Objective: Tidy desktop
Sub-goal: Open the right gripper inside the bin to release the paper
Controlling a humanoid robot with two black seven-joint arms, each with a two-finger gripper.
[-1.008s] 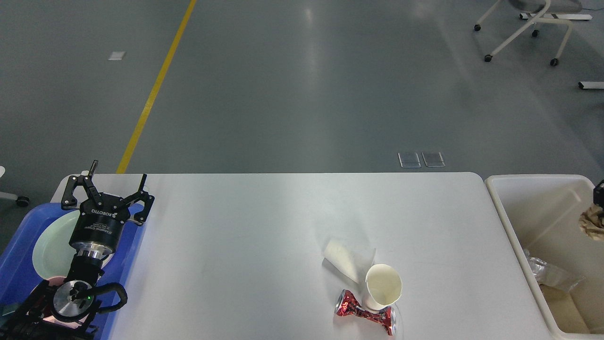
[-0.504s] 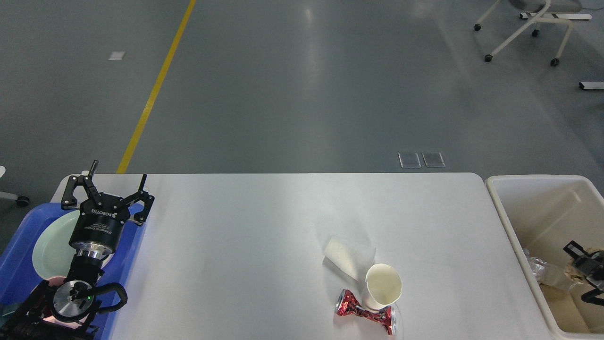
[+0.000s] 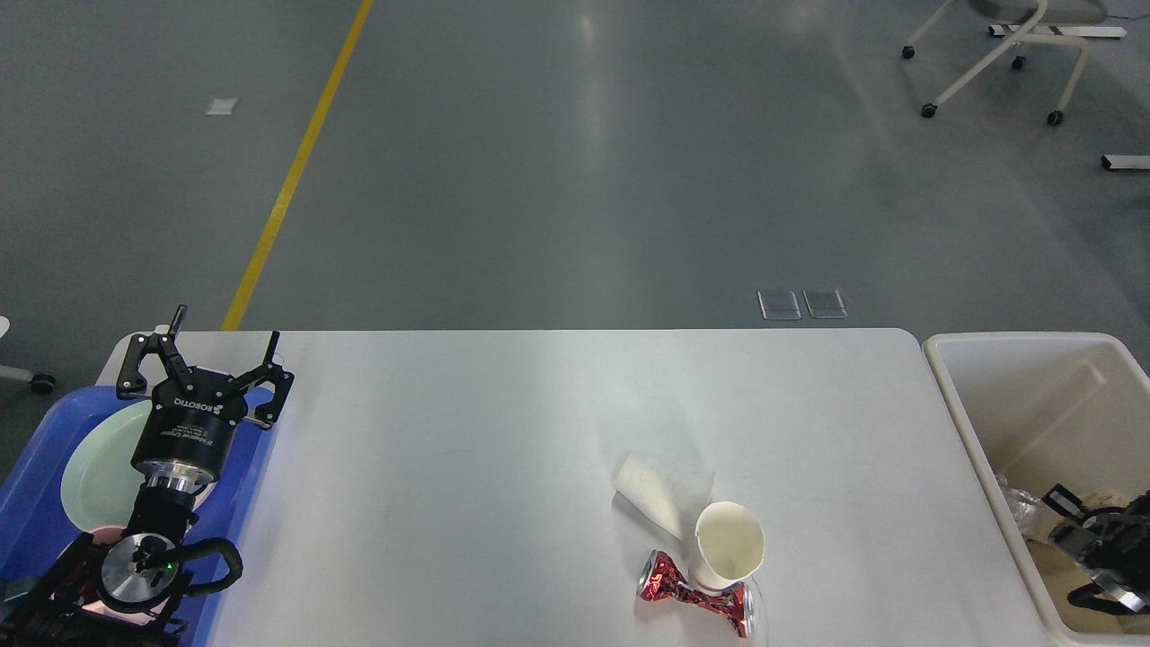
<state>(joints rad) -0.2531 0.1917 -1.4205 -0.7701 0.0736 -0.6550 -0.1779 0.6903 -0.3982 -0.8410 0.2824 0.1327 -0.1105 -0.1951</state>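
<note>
Your desktop fills the lower middle of the head view, with a blue tray overlapping its left edge and a cream bin standing just off its right edge. Your left gripper hangs over the tray's far end near the desktop's far-left corner, fingers spread wide and holding nothing; a pale green plate lies in the tray beneath it. Toward the near edge, right of centre, you have a white paper cup touching a crushed red can, and a flattened paper cup on its side just behind them. Your right gripper sits low inside the bin among crumpled waste; it looks open, though it is dark and partly cut off, so you cannot tell for sure.
</note>
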